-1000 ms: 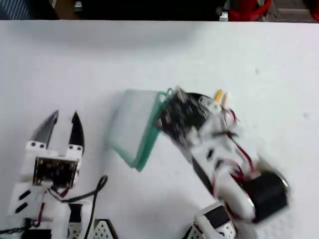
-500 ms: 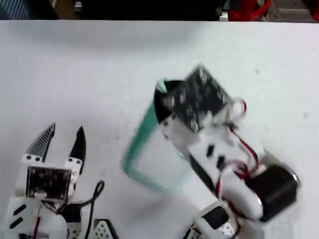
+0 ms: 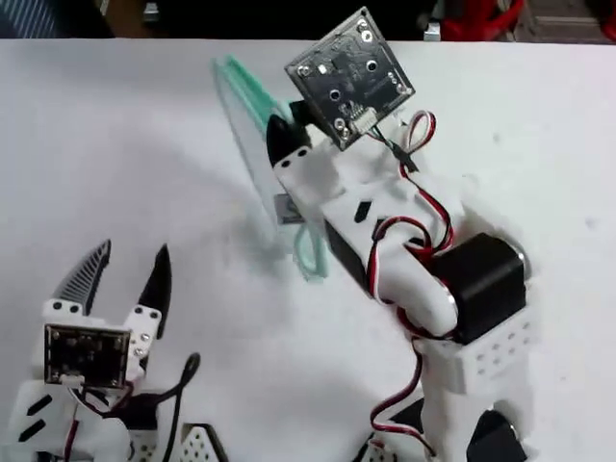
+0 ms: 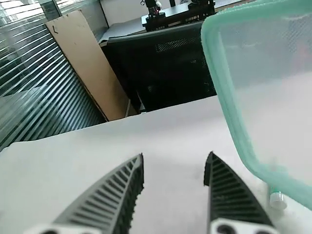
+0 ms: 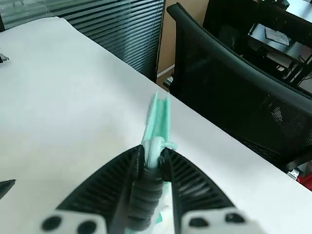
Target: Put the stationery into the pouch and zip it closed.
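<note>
The pouch (image 3: 248, 115) is translucent with a mint-green rim and is lifted off the table, hanging edge-on near the table's far middle. My right gripper (image 3: 281, 144) is shut on its green edge; in the right wrist view that gripper (image 5: 152, 158) pinches the rim of the pouch (image 5: 159, 117), which sticks up past the fingertips. My left gripper (image 3: 127, 265) rests open at the near left, apart from the pouch. In the left wrist view this gripper (image 4: 173, 168) holds nothing, and the pouch (image 4: 263, 87) hangs ahead of it, with a small white cylinder end (image 4: 277, 199) under its lower rim.
The white table (image 3: 115, 135) spreads bare to the left and right of the arms. Its far edge (image 3: 144, 40) runs along the top of the high view. A black chair (image 5: 234, 92) and a brown board (image 4: 85, 68) stand beyond the table.
The right arm swung the pouch toward the far side, so it now hangs edge-on. The left gripper drew back slightly and stayed open.
</note>
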### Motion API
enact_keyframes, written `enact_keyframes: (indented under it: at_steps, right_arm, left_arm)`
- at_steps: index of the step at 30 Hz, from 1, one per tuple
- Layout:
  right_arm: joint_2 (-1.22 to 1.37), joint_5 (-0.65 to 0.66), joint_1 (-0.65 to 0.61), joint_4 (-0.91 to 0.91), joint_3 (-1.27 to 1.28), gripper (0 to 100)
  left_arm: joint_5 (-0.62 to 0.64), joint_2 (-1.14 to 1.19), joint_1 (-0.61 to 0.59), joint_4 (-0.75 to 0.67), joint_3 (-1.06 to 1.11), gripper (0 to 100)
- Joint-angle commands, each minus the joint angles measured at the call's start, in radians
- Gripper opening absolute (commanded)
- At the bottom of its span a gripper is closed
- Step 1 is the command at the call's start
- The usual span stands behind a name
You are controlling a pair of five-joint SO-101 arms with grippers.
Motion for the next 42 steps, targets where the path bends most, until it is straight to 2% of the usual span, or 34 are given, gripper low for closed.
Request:
enact_keyframes:
  at_steps: [1, 11, 16, 23, 32, 42]
  right_arm:
    - [-0.013, -0.005, -0.002, -0.028, -0.048, 1.7]
    - [-0.019, -0.003, -0.002, -0.024, -0.048, 1.7]
    - [-0.021, -0.002, -0.038, 0.036, -0.049, 1.7]
    - [-0.093, 0.155, -0.085, 0.174, -0.121, 1.7]
    - [-0.134, 0.221, -0.079, 0.251, -0.097, 1.7]
    - [-0.134, 0.222, -0.079, 0.249, -0.072, 1.7]
  left_arm:
    - [0.011, 0.002, 0.054, -0.029, -0.002, 21]
    - [0.017, 0.002, 0.059, -0.094, 0.127, 21]
    - [0.133, 0.001, 0.105, -0.069, 0.127, 26]
    - [0.141, 0.004, 0.145, -0.095, 0.133, 27]
    - [0.097, -0.001, 0.147, -0.100, 0.221, 27]
    - [0.086, -0.002, 0.308, -0.092, 0.242, 27]
